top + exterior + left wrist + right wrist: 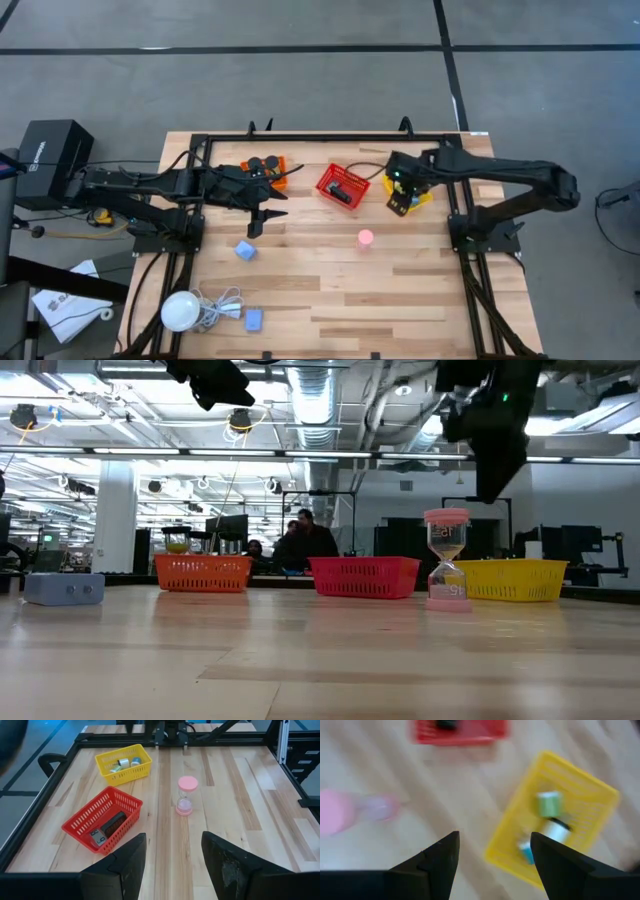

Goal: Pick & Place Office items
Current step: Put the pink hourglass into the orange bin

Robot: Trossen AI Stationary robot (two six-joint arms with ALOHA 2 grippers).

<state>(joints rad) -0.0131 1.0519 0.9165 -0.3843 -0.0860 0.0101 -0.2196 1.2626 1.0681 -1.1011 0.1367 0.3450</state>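
Note:
A pink hourglass (366, 238) (187, 795) (447, 560) stands upright on the table between the arms. A light-blue squarish piece (245, 250) (64, 589) lies flat near my left gripper, and a second one (254, 320) lies by the near edge. My left gripper (262, 215) (172, 860) hangs open above the table next to the orange basket (278, 160). My right gripper (400, 192) (495, 860) is open over the yellow basket (425, 200) (600, 795), which holds a green block (549, 803) and small white pieces. A flat black item (111, 826) lies in the red basket (325, 180) (80, 820).
A white round bulb (180, 310) with a coiled white cable lies at the near left corner. The three mesh baskets stand in a row toward the far side. Clear glass pieces with black round tops sit in the orange one. A black frame runs around the table edges.

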